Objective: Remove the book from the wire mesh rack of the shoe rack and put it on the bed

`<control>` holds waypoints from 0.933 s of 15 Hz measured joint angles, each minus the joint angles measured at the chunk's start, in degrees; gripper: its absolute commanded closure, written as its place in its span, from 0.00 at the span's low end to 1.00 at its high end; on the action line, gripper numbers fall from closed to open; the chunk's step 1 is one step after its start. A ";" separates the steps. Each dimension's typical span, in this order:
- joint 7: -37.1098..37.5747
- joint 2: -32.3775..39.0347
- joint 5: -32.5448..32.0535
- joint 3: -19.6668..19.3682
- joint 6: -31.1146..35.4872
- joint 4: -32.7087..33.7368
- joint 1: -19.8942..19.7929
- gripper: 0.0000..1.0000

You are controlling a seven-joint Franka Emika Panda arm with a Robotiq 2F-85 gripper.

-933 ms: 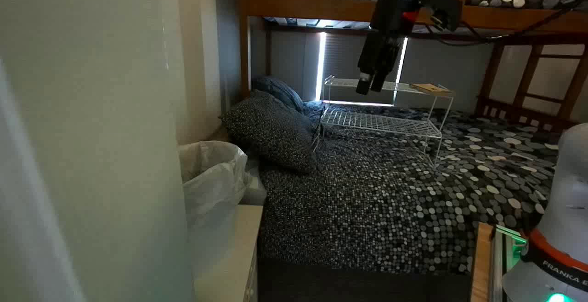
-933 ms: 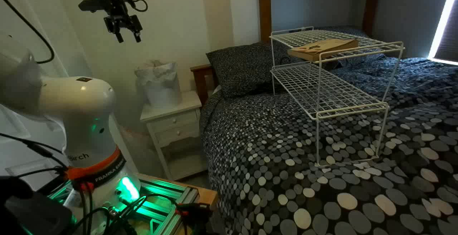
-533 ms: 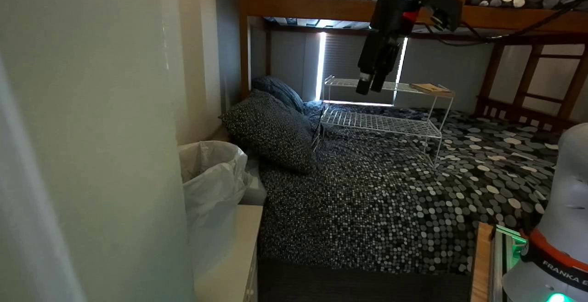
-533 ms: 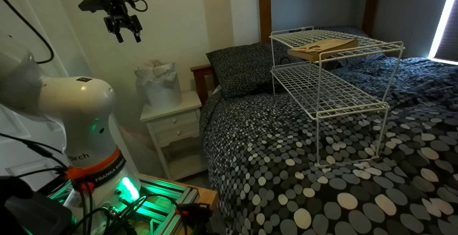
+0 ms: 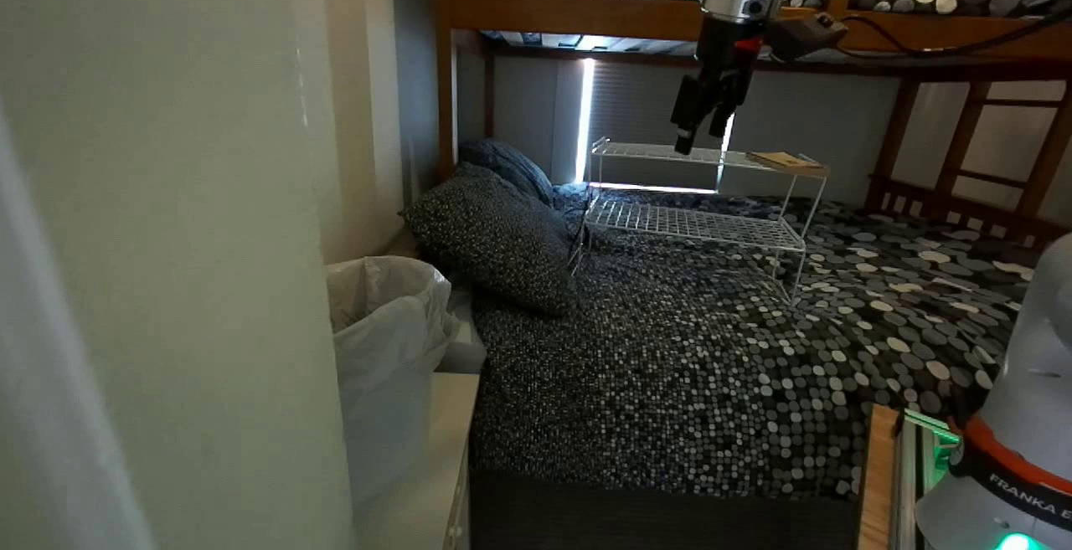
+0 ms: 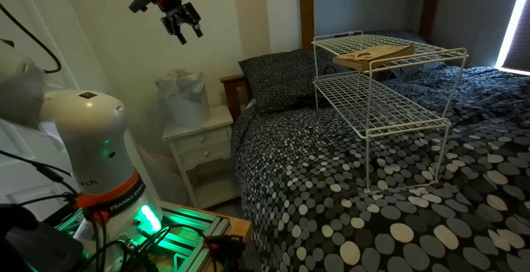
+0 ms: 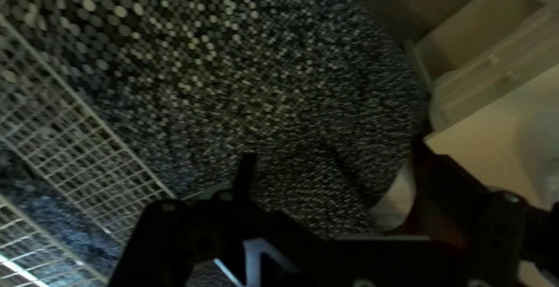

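The tan book (image 6: 372, 56) lies flat on the top wire mesh rack (image 6: 344, 44), near one end. It also shows in an exterior view (image 5: 785, 161) and is out of the wrist view. The white shoe rack (image 6: 367, 160) stands upright on the bed (image 6: 306, 210); its mesh shows at the left of the wrist view (image 7: 74, 134). The speckled bed cover fills the middle of the wrist view (image 7: 262, 73). My gripper (image 6: 191, 36) is open and empty, in the air well apart from the rack and book. It also shows in an exterior view (image 5: 702, 138) and the wrist view (image 7: 345, 164).
A wooden bunk beam (image 5: 578, 12) runs above the bed, close to the arm. Dark pillows (image 5: 494, 236) lie at the bed's head. A white nightstand (image 6: 203, 143) with a white lined bin (image 6: 186, 102) stands beside the bed.
My gripper has moved across toward the rack's side and now hangs tilted, with the wrist turned. It stays open. The book and the rack have not moved.
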 measured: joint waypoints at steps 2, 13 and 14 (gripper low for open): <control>-0.02 0.17 -6.93 -2.39 0.19 -0.26 -3.82 0.00; 13.61 11.53 -43.50 -11.09 0.93 -1.18 -16.60 0.00; 15.44 13.07 -46.86 -12.14 0.93 -1.22 -16.81 0.00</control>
